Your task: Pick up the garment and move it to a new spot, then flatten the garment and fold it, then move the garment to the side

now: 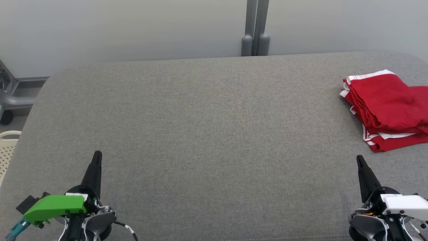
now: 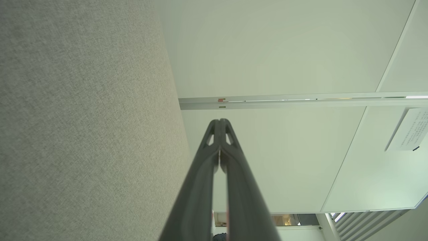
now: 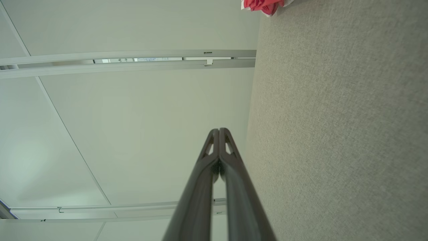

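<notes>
The red folded garment with white stripe trim (image 1: 388, 107) lies in a layered stack at the right end of the wide grey fabric-covered surface (image 1: 200, 117), near its far edge and running off the right side of the head view. In the right wrist view a corner of the garment (image 3: 262, 5) shows at the top, resting on the same grey fabric.

The left gripper (image 1: 97, 156) sits at the lower left over the near part of the surface, well apart from the garment, its 2 long dark fingers pressed together at the tips and holding nothing; a bright green plastic cover (image 1: 57, 206) caps its wrist. The left wrist view shows these jaws (image 2: 220, 122) fully closed, tips touching.

The right gripper (image 1: 359, 158) is at the lower right, near the garment's front edge but not touching it, with a white plastic cover (image 1: 406, 204) on its wrist. Its jaws (image 3: 219, 131) are likewise closed tip to tip, empty.

A grey vertical post (image 1: 255, 30) stands behind the surface against the pale wall. A cream perforated basket (image 1: 6, 147) shows at the left edge.
</notes>
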Robot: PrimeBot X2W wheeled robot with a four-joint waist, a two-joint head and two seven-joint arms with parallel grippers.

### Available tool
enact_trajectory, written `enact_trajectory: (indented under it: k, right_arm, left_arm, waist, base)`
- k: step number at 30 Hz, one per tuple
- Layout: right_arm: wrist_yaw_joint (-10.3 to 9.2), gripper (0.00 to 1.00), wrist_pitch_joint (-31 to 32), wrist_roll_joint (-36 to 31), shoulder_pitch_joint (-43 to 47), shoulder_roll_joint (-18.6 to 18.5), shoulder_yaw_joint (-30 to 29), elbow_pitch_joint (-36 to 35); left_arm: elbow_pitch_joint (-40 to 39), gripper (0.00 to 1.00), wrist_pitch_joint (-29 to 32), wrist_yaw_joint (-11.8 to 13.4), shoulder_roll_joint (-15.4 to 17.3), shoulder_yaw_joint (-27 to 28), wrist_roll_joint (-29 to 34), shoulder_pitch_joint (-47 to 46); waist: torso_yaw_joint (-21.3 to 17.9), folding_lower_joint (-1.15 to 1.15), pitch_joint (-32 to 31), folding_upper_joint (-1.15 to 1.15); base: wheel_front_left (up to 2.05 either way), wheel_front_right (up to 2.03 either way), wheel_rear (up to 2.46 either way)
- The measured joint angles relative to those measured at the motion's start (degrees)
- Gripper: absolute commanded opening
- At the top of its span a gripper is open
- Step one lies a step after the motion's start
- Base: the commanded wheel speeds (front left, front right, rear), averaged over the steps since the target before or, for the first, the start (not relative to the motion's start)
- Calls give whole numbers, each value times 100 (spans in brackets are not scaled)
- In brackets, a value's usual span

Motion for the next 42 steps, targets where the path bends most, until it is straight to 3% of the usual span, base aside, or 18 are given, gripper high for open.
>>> enact_trajectory:
  k: [42]
  right_arm:
    - [0,0,0,0,0,0,0,-1]
  left_arm:
    - [-1,0,0,0,-1,-1,0,-1]
  waist:
    - [0,0,0,0]
  base:
    - [0,0,0]
